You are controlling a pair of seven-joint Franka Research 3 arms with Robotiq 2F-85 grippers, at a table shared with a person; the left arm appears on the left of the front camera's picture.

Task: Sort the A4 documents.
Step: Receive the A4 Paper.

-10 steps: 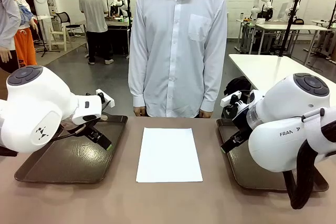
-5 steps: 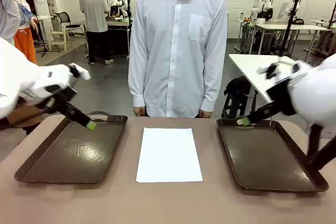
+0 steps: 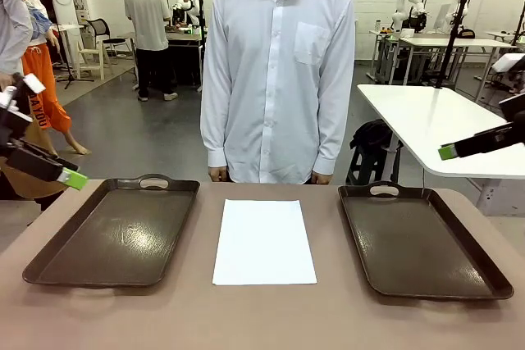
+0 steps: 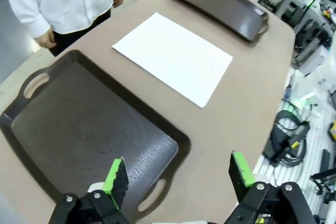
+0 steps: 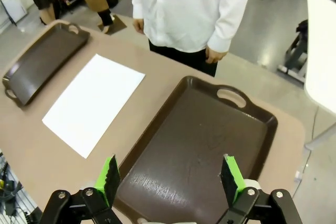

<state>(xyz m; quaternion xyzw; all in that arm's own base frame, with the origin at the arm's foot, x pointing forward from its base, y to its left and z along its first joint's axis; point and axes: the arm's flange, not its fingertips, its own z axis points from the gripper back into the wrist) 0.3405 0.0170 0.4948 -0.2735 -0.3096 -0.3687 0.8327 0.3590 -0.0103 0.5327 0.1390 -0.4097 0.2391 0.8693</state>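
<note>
Left pincer: left gripper [image 4: 178, 174], black with green pads, jaws spread wide, holding nothing; raised off the left edge of the light brown table [image 3: 262, 317].
Right pincer: right gripper [image 5: 170, 174], same build, jaws equally wide, holding nothing; raised off the table's right side.
Task's thing: flat white rectangular A4 paper sheet [image 3: 264, 241], lying at the table's middle between the trays, touching neither, well apart from both grippers.
Left of sheet: left dark brown handled tray [image 3: 115, 235], lengthwise near to far.
Right of sheet: right dark brown handled tray [image 3: 418, 243], lying the same way.
Far side: person in a white long-sleeved shirt [image 3: 279, 63], standing at the far edge, arms down.
Front view gives: one green pad of each gripper at the picture's sides; a white table [image 3: 426, 120] far right.
Left wrist view gives: both fingers above the left tray's near handle; black cables [image 4: 286, 137] on the floor beyond the near edge.
Right wrist view gives: both fingers above the right tray's near end; a person's hand [image 5: 215, 55] just beyond that tray's far handle.
Count: one sheet seen, whether more lie beneath cannot be told; two trays; two grippers; one person at the table.
</note>
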